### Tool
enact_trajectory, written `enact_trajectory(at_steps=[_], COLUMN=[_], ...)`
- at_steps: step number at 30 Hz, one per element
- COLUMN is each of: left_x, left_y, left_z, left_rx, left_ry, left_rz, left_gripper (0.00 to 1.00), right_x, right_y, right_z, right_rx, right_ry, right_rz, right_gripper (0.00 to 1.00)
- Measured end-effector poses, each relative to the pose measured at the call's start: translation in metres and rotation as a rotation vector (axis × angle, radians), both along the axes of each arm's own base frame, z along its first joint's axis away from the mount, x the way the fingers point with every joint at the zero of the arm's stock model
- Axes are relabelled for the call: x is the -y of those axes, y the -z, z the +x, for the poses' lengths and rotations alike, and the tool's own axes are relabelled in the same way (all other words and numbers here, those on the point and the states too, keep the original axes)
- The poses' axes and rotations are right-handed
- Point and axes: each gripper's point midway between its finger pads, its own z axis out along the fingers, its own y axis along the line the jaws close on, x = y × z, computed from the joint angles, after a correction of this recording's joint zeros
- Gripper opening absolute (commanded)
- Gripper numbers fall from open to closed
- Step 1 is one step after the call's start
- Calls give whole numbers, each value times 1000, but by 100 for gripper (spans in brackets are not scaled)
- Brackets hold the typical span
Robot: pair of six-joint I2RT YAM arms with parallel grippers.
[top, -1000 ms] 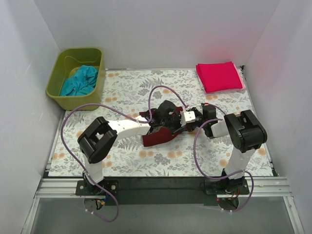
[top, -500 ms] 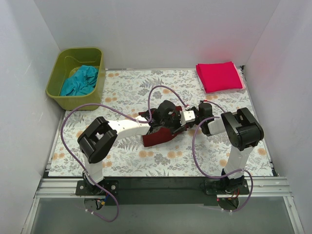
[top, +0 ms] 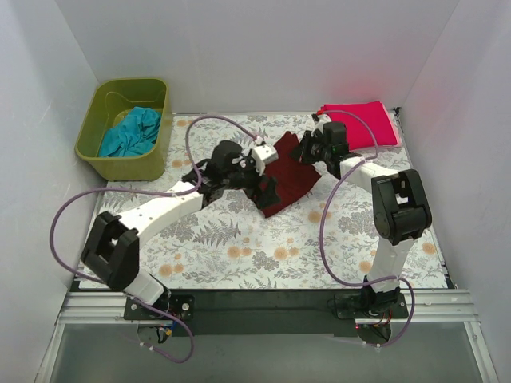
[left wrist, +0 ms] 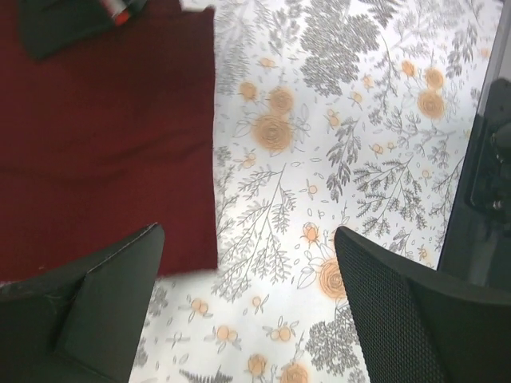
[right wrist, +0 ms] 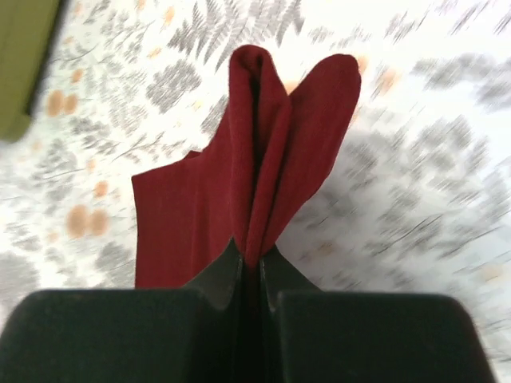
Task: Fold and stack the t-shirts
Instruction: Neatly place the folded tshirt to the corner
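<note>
The left claw [left wrist: 249, 235] stands wide open with nothing between its jaws. Under it is the near edge of the maroon t-shirt [left wrist: 104, 144], which reaches out to its right side. Beyond it, the right claw [right wrist: 254, 263] is clamped tight on a bunched fold of that shirt, which rises from its tips while the rest lies flat just ahead of them. The step in hand looks like moving the folded maroon shirt to the stack. The pink-red t-shirt [top: 363, 124] lies folded just behind the right claw. Next, that claw must lift its pinch across and lay the shirt squarely on top without spilling the fold. Far off to the left, the teal t-shirt [top: 132, 132] waits crumpled in a green bin [top: 96, 152].
</note>
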Motion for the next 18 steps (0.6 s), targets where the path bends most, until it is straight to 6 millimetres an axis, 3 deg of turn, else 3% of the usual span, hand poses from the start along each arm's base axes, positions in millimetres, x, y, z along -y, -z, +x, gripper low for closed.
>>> enact_trajectory(at_steps=[3, 8, 14, 18], left_x=[-28, -56, -72, -76], left_y=[-15, 3, 29, 32], left_z=[3, -6, -17, -21], left_rx=[-2, -61, -127, -134], left_ry=[-73, -141, -182, -197], left_rz=[-15, 22, 75, 82], left_gripper=[90, 90, 90, 93], right_x=[13, 36, 62, 80], right_y=[-15, -19, -32, -57], right_z=[26, 68, 121, 144], right_rx=[131, 262, 382, 459], right_ry=[-34, -57, -53, -39], right_rz=[-133, -331, -502, -581], right_gripper=[1, 1, 1, 1])
